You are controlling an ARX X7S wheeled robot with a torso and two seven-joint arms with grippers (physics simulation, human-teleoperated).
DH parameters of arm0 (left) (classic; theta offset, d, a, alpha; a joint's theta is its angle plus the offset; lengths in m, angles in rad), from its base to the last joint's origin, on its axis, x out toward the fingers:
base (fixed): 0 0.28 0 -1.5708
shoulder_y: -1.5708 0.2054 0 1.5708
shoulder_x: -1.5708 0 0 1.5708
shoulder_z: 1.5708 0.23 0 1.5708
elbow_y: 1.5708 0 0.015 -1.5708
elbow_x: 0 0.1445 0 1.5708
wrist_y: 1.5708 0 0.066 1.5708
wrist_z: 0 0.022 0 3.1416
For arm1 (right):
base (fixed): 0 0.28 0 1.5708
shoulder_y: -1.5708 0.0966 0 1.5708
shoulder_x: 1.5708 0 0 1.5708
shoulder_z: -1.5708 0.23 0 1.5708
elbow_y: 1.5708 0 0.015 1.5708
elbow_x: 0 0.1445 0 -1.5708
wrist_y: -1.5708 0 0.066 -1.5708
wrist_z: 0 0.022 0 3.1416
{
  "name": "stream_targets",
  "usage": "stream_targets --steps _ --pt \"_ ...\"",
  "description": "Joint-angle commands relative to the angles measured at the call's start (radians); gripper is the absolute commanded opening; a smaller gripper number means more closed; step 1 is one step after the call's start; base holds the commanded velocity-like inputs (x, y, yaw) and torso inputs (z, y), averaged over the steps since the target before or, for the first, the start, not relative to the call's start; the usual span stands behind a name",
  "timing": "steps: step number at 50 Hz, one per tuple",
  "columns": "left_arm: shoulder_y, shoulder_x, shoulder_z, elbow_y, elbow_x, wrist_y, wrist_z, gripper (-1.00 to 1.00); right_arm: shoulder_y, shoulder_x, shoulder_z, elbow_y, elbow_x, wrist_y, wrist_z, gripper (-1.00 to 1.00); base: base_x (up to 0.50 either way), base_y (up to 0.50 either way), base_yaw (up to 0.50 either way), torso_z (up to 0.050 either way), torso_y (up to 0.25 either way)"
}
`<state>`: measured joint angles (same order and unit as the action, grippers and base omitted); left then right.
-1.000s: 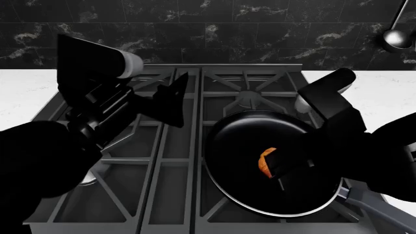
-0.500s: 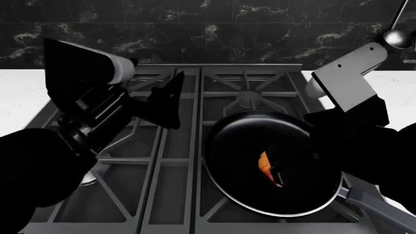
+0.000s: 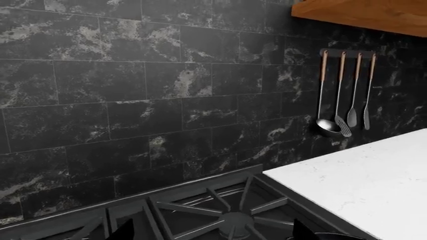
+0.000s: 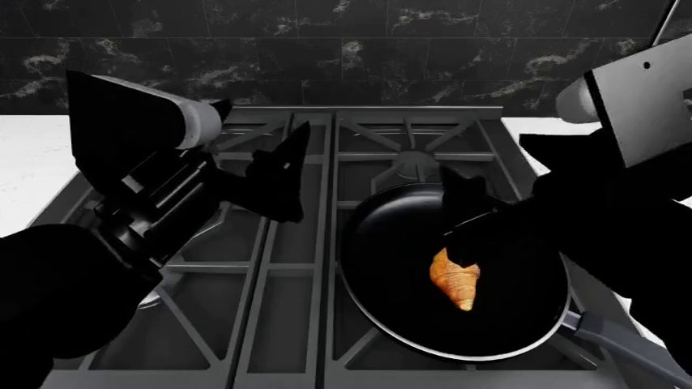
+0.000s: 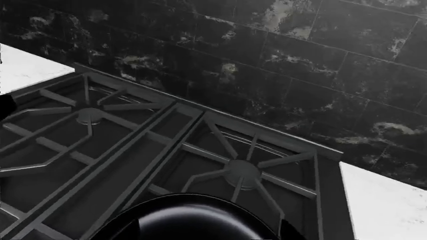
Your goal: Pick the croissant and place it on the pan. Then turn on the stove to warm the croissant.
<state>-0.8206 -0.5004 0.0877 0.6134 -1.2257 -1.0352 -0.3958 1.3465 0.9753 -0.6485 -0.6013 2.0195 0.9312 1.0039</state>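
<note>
The croissant (image 4: 454,278), golden-orange, lies free in the black pan (image 4: 390,243) on the front right burner of the stove (image 4: 281,267). My right gripper (image 4: 467,212) is open and empty, raised above the far side of the pan, just behind the croissant. In the right wrist view only the pan's far rim (image 5: 193,220) and the grates (image 5: 100,130) show; the croissant is out of that view. My left gripper (image 4: 279,174) is open and empty, held over the stove's left grates, facing the back wall. The left wrist view shows the rear burner grate (image 3: 227,215).
The pan's grey handle (image 4: 627,344) points to the front right. White counters flank the stove (image 4: 32,154) (image 3: 373,175). A ladle (image 4: 662,61) and other utensils (image 3: 343,95) hang on the black tiled wall. A wooden shelf (image 3: 373,12) is above.
My right gripper has opened, let go of the croissant and lifted up and back. The croissant now lies uncovered in the pan. The left arm has barely moved.
</note>
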Motion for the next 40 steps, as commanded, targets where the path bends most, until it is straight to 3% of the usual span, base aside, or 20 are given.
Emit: stream_targets --steps 1,26,40 --pt "0.009 -0.003 0.000 0.012 -0.012 0.004 -0.007 1.00 -0.055 -0.013 0.039 -0.056 -0.115 -0.073 0.019 1.00 0.00 0.00 0.00 0.000 0.000" --pt "0.024 -0.003 0.035 -0.017 0.024 0.023 0.023 1.00 -0.092 -0.029 0.101 -0.064 -0.207 -0.157 -0.036 1.00 -0.01 0.00 0.00 0.000 0.000" --pt "0.024 -0.006 0.039 -0.015 0.020 0.028 0.020 1.00 -0.103 -0.022 0.105 -0.070 -0.207 -0.164 -0.039 1.00 -0.49 0.00 0.00 0.000 0.001"
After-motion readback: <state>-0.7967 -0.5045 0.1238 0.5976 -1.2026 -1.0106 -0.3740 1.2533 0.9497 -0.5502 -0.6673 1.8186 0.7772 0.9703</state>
